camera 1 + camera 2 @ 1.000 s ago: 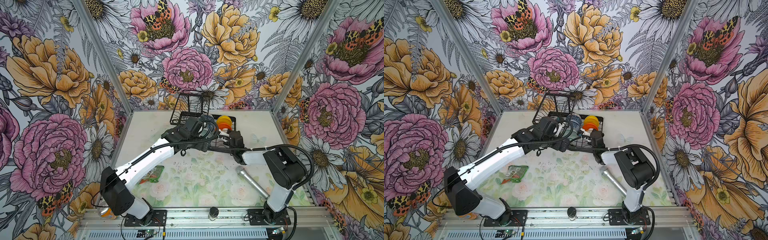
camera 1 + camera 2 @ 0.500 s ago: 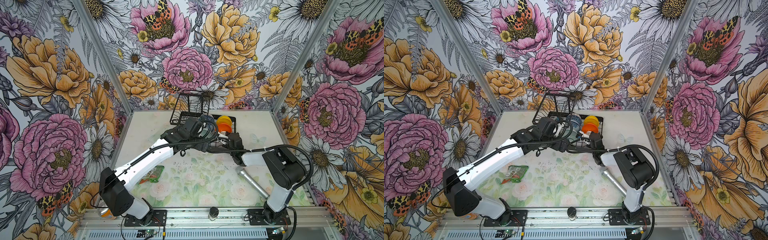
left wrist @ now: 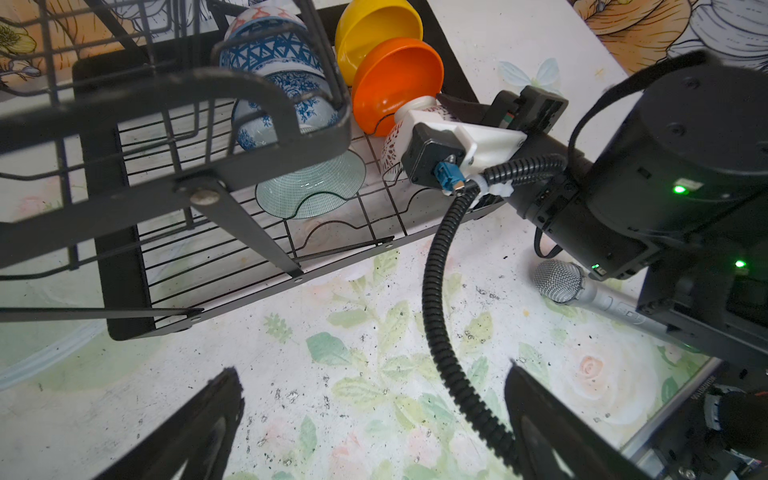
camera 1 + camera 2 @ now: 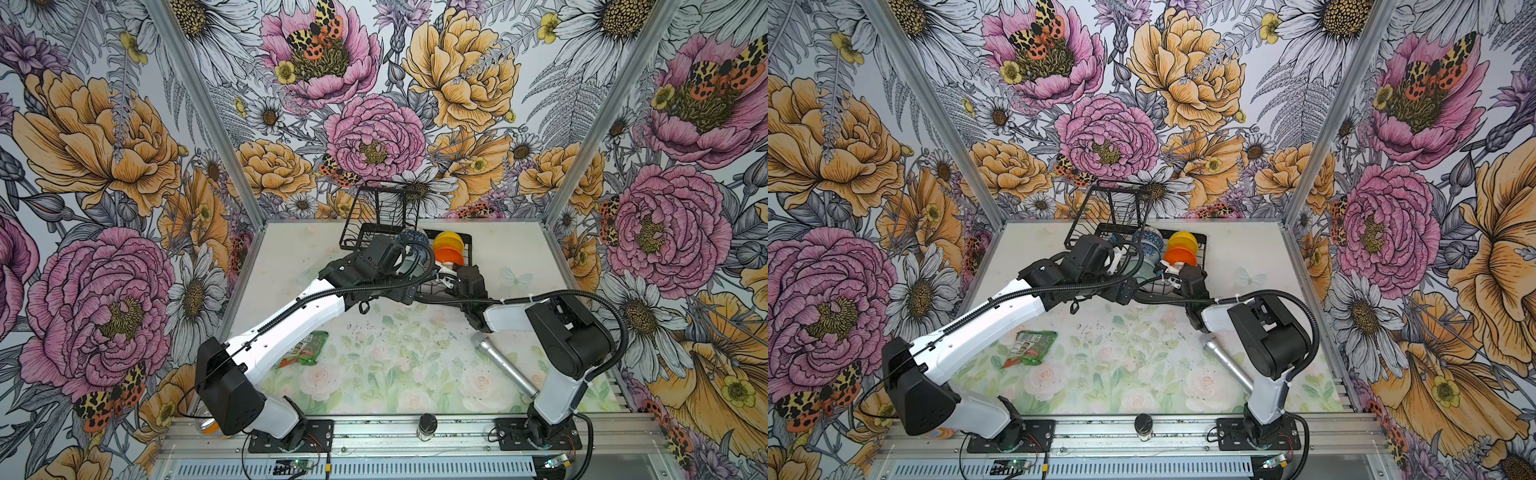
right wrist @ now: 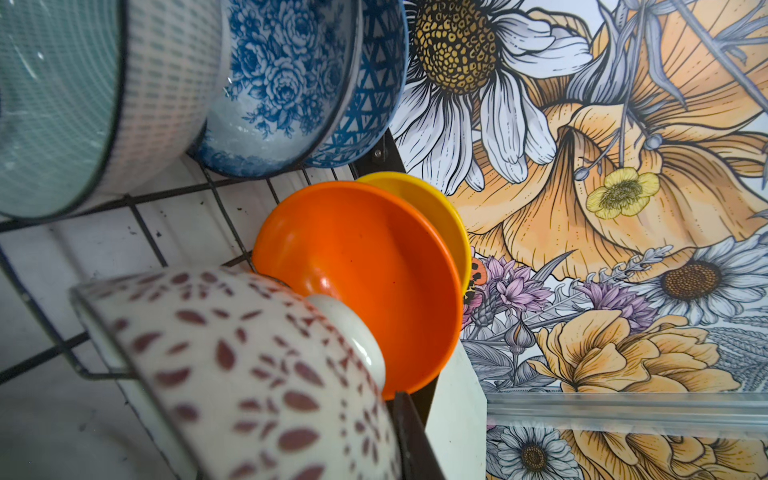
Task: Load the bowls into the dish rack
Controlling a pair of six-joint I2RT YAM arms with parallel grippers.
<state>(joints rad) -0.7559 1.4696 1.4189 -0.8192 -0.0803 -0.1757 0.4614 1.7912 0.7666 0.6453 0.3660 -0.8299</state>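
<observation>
The black wire dish rack (image 4: 468,245) stands at the back of the table. In its lower tray, on edge, stand a blue geometric bowl (image 3: 270,54), a floral bowl (image 3: 286,108), a mint bowl (image 3: 311,187), a yellow bowl (image 4: 446,240) and an orange bowl (image 4: 449,254). My right gripper (image 5: 365,457) is shut on the wall of the white lattice bowl (image 5: 249,365), whose foot leans on the orange bowl (image 5: 365,270); only one finger (image 5: 411,432) shows. My left gripper (image 3: 374,424) is open and empty above the table in front of the rack.
A silver microphone (image 4: 503,365) lies at the right front near the right arm. A green packet (image 4: 307,349) lies under the left arm. A small dark jar (image 4: 427,424) stands on the front rail. The rack's raised basket (image 4: 380,208) is close to my left wrist.
The right gripper with the lattice bowl has shifted slightly toward the front at the rack. The left arm has held still.
</observation>
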